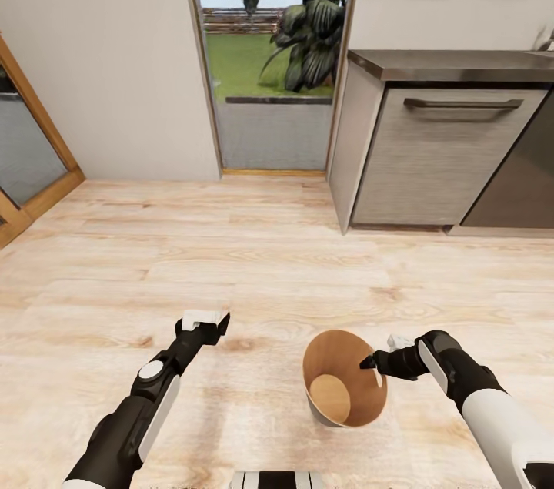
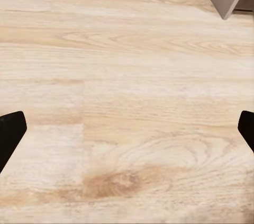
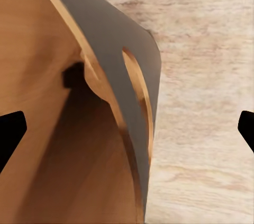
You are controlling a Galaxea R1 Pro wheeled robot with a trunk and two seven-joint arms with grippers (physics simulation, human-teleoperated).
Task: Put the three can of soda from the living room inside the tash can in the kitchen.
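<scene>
The trash can (image 1: 362,404), grey outside and brown wood inside, stands on the pale wood floor just in front of me; its bare wooden bottom is visible. My right gripper (image 1: 372,363) hovers open at the can's right rim. In the right wrist view its dark fingertips (image 3: 10,134) stand wide apart over the rim and the grey wall (image 3: 108,41) with its handle slot. My left gripper (image 1: 206,318) is open and empty over bare floor, left of the can; nothing lies between its fingers (image 2: 10,134). The soda cans are out of view.
This is the kitchen: a pale drawer front (image 1: 442,158) under a grey worktop (image 1: 454,64) at the back right, with a dark glossy cupboard (image 1: 523,181) beside it. A glazed opening (image 1: 269,88) onto a garden is straight ahead. A wood-framed glass door (image 1: 23,150) stands at left.
</scene>
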